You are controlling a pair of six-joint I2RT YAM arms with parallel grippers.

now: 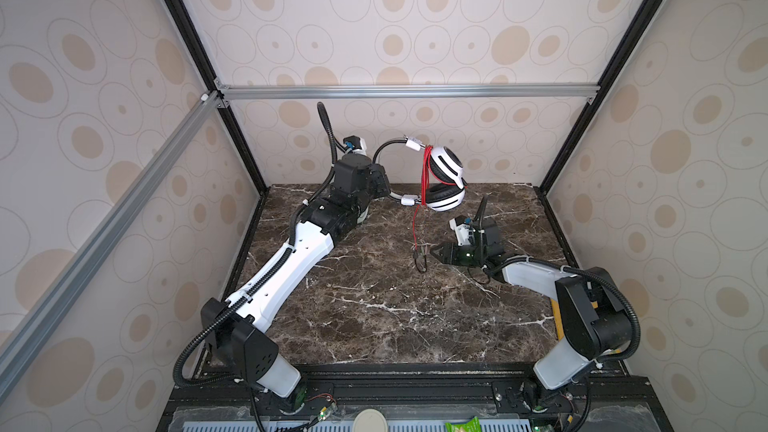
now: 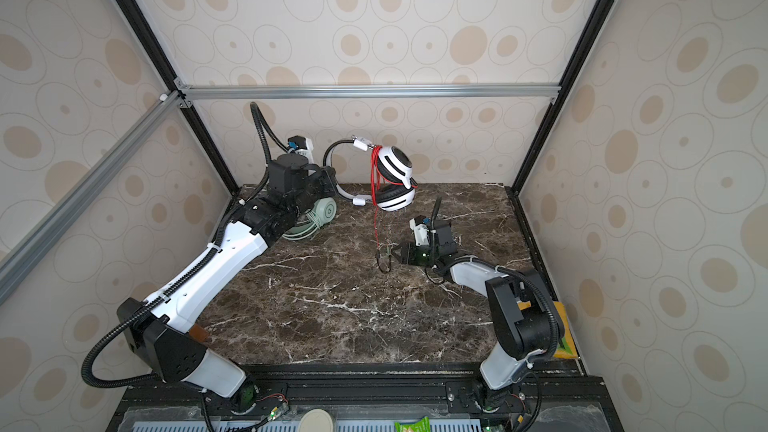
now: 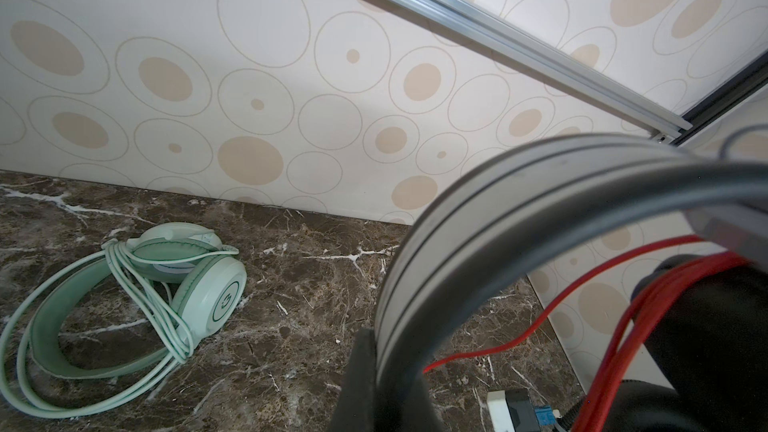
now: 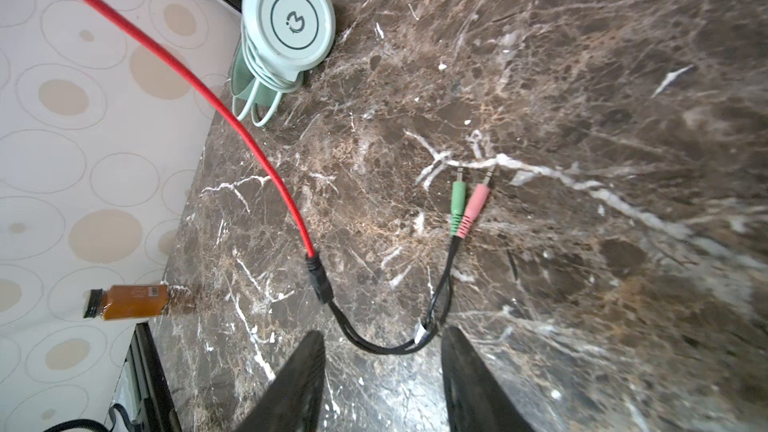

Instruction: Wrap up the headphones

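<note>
Nearest, the right gripper (image 4: 382, 336), jaws spread, hovers low with the black forked tail (image 4: 324, 290) of the thin red cable (image 4: 232, 114) lying crosswise just off its tips, while farther off the left gripper (image 1: 384, 187) pinches the silver headband (image 1: 385, 147) of the white-and-black headset (image 1: 446, 178) aloft, the wrapped mint-green headset (image 3: 124, 305) lying below it on the dark marble table (image 1: 374, 305)

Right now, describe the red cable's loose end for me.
On the marble tabletop, follow the red cable from the white-and-black headset down to its black splitter. It ends in two jack plugs, one green, one pink, unlike the pale cable on the mint-green headset.
</note>
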